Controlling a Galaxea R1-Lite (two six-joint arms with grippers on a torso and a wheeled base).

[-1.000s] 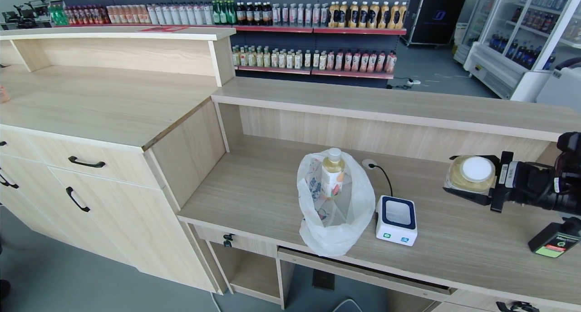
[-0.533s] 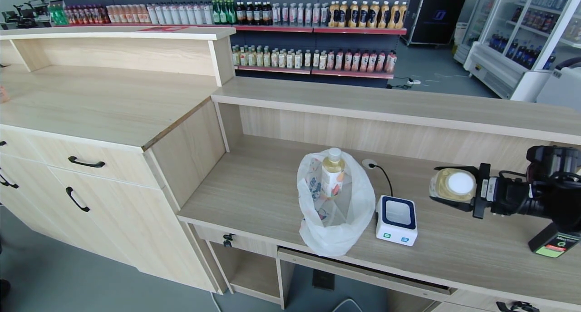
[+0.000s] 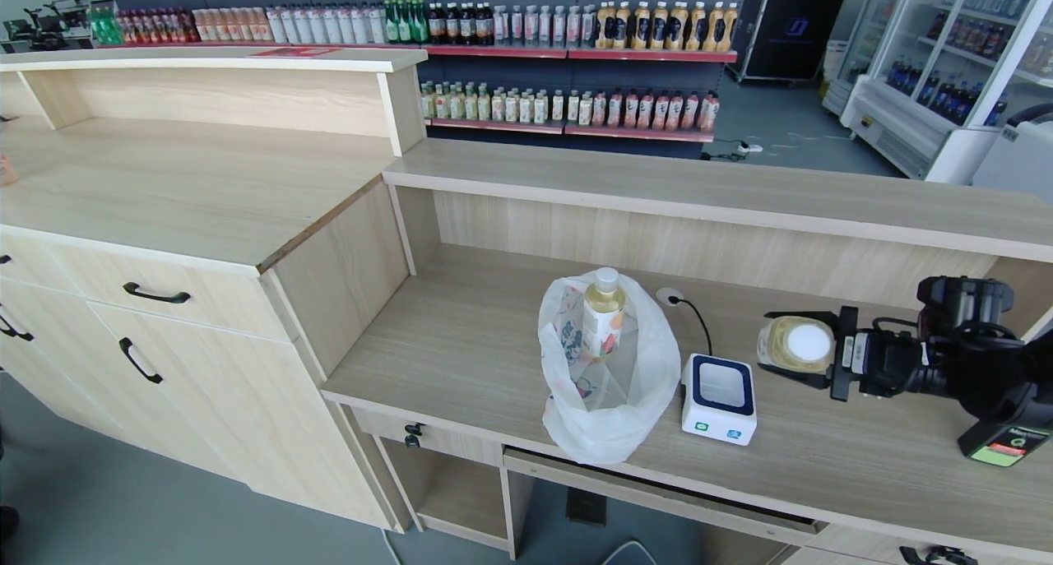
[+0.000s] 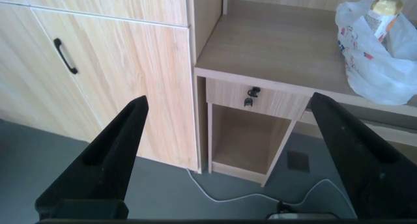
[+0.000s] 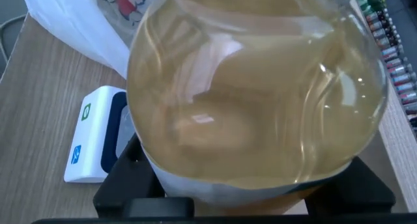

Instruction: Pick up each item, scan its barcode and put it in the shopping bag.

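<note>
The pale wooden surface (image 3: 461,343) carried a white scanner (image 3: 718,398) with a dark blue window, set near the front edge. The white plastic shopping bag (image 3: 609,417) stood just beside the scanner on its left, so close that I could not tell whether the two touched, with its mouth open upward. The left end effector (image 4: 228,165) hung well off to the scanner's left and higher than the surface, facing the cupboard fronts (image 4: 130,87). Its two dark fingers (image 4: 98,165) were spread wide with nothing between them. The right end effector (image 3: 781,345) was to the scanner's right and a little farther back. One finger above and one below were closed against a held bottle (image 3: 809,343) of pale yellow drink. This bottle was roughly upright in the grip, its white cap pointing up. A second bottle (image 3: 605,314) of the same kind stood upright inside the bag, left of the scanner, its neck and white cap showing in the bag's mouth. A dark handheld device (image 3: 1004,437) with a green and red label sat well to the scanner's right, partly hidden by the arm. A thin black cable (image 3: 699,326) ran from behind the scanner to a round hole (image 3: 668,297) in the surface just beyond it.
</note>
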